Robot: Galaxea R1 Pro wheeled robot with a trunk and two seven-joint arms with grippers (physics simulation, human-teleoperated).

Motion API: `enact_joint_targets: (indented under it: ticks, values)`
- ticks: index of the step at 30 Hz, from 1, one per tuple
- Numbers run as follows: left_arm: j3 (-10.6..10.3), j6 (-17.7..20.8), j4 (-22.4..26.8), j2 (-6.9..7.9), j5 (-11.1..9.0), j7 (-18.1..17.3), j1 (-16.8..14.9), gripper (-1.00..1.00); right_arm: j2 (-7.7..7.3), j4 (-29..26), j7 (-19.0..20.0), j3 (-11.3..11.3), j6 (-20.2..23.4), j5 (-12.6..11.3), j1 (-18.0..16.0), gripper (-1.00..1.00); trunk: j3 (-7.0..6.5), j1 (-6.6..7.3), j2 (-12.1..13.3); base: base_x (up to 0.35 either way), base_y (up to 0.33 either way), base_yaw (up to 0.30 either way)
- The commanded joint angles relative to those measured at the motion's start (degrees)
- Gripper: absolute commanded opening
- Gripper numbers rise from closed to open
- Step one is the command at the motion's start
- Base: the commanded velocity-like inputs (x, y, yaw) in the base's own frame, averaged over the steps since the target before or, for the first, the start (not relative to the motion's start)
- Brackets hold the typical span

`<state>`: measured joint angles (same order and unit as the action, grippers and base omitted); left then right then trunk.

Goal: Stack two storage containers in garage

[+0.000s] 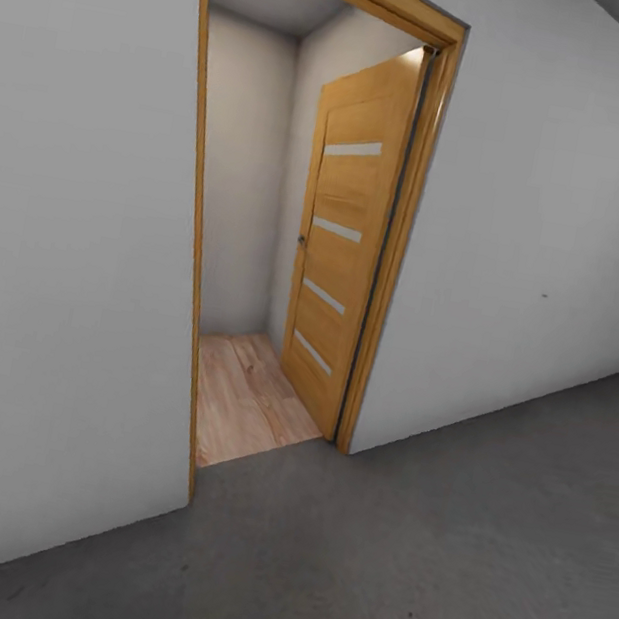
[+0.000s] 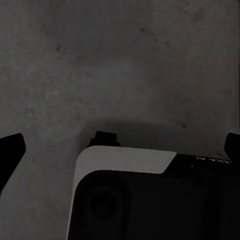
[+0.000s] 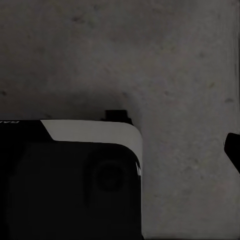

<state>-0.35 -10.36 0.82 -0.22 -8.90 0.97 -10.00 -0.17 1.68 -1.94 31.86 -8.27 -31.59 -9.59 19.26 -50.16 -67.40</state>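
Note:
The two storage containers are out of view. I stand in the garage on the dark grey concrete floor (image 1: 424, 584), facing a doorway. My left gripper (image 2: 120, 145) hangs over the floor (image 2: 120, 60), open, its dark fingertips (image 2: 11, 147) at both edges of the left wrist view with nothing between them. My right gripper (image 3: 120, 145) also hangs over the concrete floor (image 3: 150, 50). One fingertip (image 3: 233, 148) stands far out at the edge, so the jaws are wide and hold nothing.
The honey-wood door (image 1: 339, 244) with frosted strips stands swung open inside the wooden door frame (image 1: 198, 229). Light wood-plank flooring (image 1: 244, 394) lies beyond the threshold. White-grey walls (image 1: 46, 304) flank the opening. My own base (image 2: 125, 200) shows below the grippers.

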Motion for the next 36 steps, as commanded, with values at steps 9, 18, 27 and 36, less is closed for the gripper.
enact_joint_targets:
  ticks: [9, 18, 27, 36]
  values:
    - [-0.09, -0.19, -0.03, 0.02, -0.32, 0.08, -0.02, 1.0, 0.0, 0.17, 0.01, 0.48, -0.26, -0.35, -0.07, 1.0, 0.07, 0.0, -0.04, 0.0, 0.0, -0.286]
    - [-0.09, -0.12, -0.11, 0.12, -0.38, 0.08, -0.02, 1.0, -0.01, 0.17, 0.26, 0.48, -0.18, -0.32, -0.07, 1.0, 0.07, 0.0, -0.04, 0.0, 0.0, -0.286]
    - [-0.09, 0.05, -0.2, 0.29, -0.4, -0.71, -0.02, 1.0, -0.01, 0.17, 0.32, 0.49, -0.17, -0.32, -0.07, 1.0, 0.07, 0.0, -0.04, 0.0, 0.0, -0.286]
    - [-0.09, 0.22, -0.2, 1.53, -0.71, -8.27, -0.02, 1.0, -0.01, 0.17, 0.78, 0.49, -0.17, -0.32, -0.07, 1.0, 0.07, 0.0, -0.04, 0.0, 0.0, -0.286]
